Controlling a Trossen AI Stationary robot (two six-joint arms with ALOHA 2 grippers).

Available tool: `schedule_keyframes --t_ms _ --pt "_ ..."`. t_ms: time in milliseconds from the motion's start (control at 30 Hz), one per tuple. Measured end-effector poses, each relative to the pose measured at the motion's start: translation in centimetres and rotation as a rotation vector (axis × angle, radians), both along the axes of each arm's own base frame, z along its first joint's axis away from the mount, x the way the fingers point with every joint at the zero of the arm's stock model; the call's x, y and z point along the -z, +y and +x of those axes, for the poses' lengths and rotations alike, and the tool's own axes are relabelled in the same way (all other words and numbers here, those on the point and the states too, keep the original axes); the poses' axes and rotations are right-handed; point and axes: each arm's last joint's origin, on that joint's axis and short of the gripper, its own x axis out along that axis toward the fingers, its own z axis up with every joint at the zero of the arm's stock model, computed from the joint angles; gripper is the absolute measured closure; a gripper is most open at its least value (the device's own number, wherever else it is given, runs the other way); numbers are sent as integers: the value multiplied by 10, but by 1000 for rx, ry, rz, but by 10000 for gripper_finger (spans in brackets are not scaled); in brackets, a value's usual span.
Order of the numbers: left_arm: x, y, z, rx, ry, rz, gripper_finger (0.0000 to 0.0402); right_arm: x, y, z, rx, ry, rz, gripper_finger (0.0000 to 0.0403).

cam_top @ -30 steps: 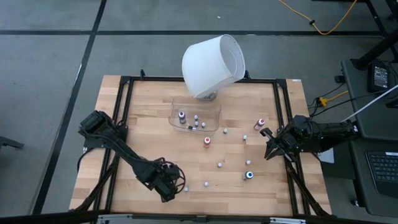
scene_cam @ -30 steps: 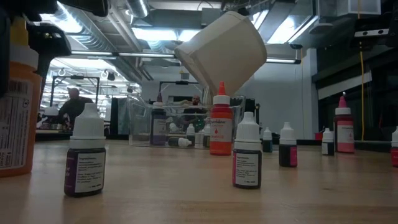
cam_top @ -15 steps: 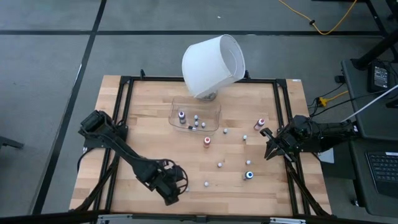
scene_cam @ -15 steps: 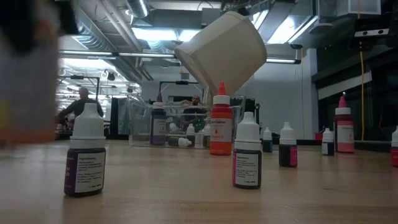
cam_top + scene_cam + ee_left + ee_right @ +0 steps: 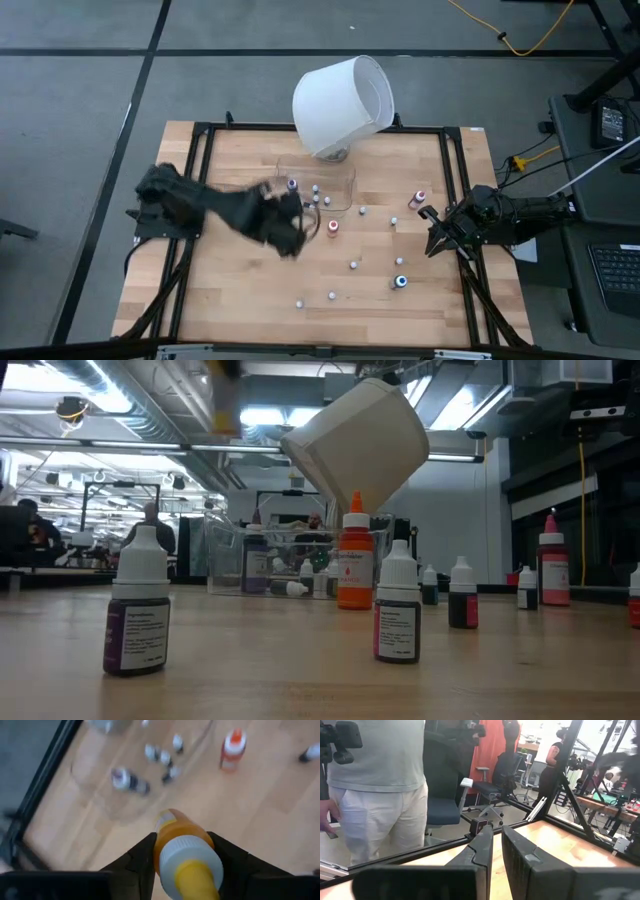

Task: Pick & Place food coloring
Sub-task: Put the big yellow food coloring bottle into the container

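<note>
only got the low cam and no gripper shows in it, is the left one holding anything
Observer: Yes. In the left wrist view the left gripper is shut on an orange bottle with a whitish collar and yellow tip.
Operator: where is it over the table
Observer: The high view puts it, blurred, by the front left corner of the clear tray, which has several small bottles in it.
Operator: and the right arm
Observer: The right gripper waits at the right edge of the table, just in front of a pink-capped bottle.
</note>
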Motion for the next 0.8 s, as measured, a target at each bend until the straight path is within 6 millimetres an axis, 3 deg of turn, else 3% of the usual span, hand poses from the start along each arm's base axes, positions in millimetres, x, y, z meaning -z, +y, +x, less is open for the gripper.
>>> schedule_keyframes --t_ms 100,233,367,533,800 --pt "-13 41 -7 10 -9 15 259 0 0 0 0 0 0 359" --pt "-14 100 -33 -52 76 91 259 0 0 0 0 0 0 359" --pt "-12 143 -59 -19 -46 37 259 0 0 0 0 -1 0 359" --pt "14 176 -67 87 -207 -43 259 0 0 0 0 -1 0 359" --pt "51 206 -52 241 -107 -47 259 0 0 0 0 -1 0 359"
